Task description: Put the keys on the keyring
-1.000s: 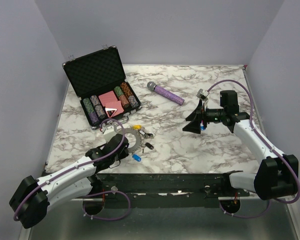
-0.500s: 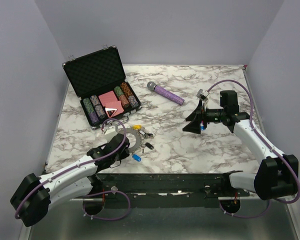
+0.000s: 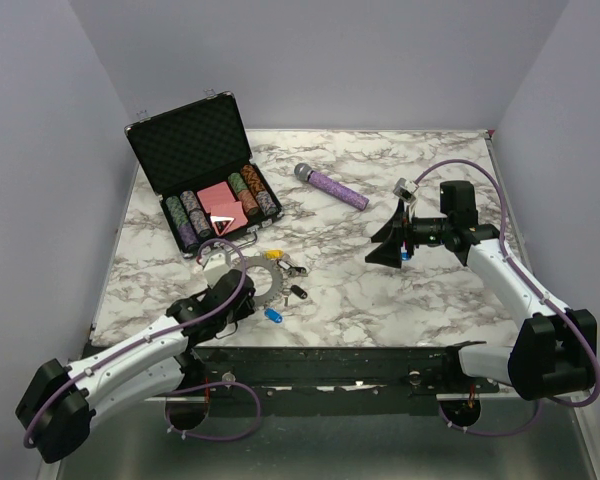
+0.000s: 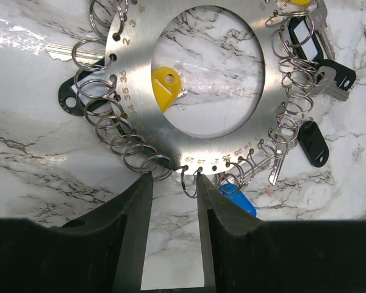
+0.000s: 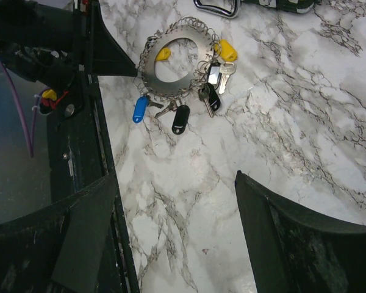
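Observation:
The keyring (image 4: pixel 195 146) is a flat silvery numbered disc with a big hole and many small split rings round its rim. It lies on the marble near the front edge (image 3: pixel 263 283), and the right wrist view shows it too (image 5: pixel 147 70). Keys hang from it: a blue one (image 4: pixel 238 198), black ones (image 4: pixel 311 143) and a yellow tag (image 4: pixel 165 85) showing through the hole. My left gripper (image 4: pixel 172 177) is open by a narrow gap at the disc's near rim, with one small split ring (image 4: pixel 189 183) between the tips. My right gripper (image 5: pixel 175 177) is open wide and empty, raised at the right (image 3: pixel 388 247).
An open black case (image 3: pixel 195 150) of poker chips stands at the back left. A purple microphone (image 3: pixel 332 187) lies at the back centre. The table's dark front rail (image 5: pixel 85 152) runs just near of the keyring.
My left arm has shifted slightly at the elbow, its gripper staying at the keyring's near rim. The right arm has not moved.

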Robot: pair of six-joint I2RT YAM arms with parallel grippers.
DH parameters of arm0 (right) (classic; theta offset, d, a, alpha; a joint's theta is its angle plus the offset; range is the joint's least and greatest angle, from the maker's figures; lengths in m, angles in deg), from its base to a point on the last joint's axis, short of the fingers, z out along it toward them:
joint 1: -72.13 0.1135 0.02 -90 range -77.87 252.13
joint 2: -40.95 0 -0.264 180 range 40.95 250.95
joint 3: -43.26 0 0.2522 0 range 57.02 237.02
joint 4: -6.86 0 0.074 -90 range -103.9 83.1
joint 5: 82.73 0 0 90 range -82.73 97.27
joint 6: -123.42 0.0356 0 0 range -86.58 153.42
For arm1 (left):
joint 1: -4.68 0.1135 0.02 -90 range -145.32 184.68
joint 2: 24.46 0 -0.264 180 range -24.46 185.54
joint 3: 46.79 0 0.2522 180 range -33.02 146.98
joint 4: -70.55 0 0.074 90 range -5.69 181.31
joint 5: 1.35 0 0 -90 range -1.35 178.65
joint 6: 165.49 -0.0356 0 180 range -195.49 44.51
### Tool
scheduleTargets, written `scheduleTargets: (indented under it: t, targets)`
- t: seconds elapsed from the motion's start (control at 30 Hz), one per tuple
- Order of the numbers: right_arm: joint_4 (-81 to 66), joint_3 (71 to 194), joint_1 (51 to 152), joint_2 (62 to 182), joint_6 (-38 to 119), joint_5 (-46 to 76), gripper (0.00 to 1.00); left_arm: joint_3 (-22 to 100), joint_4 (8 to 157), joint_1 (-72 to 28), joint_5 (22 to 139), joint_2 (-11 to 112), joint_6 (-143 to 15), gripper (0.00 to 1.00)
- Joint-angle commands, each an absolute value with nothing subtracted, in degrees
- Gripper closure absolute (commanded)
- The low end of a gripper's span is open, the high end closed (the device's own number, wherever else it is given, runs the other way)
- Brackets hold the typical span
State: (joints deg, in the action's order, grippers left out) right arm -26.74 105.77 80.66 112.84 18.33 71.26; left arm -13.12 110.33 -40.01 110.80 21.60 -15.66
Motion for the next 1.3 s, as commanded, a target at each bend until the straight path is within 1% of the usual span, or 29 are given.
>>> scheduleTargets:
  t: [0.0,0.57,0.97,1.27]
  targets:
    - [-27.65,106.41,80.48,112.58,17.42,73.01,0.13,-12.28,114.37,-39.44,114.57,20.62,-17.39,0.55]
    - [-27.73,106.33,80.48,112.58,17.51,73.01,0.13,-12.63,109.10,-37.95,111.68,25.63,-19.50,0.55]
    - [-27.82,106.50,80.39,112.75,17.42,73.01,0.13,-13.25,106.90,-37.68,110.01,25.98,-19.51,0.59]
    - [-27.91,106.59,80.48,112.58,17.33,73.10,0.13,-13.16,107.78,-37.42,110.27,26.69,-19.59,0.58]
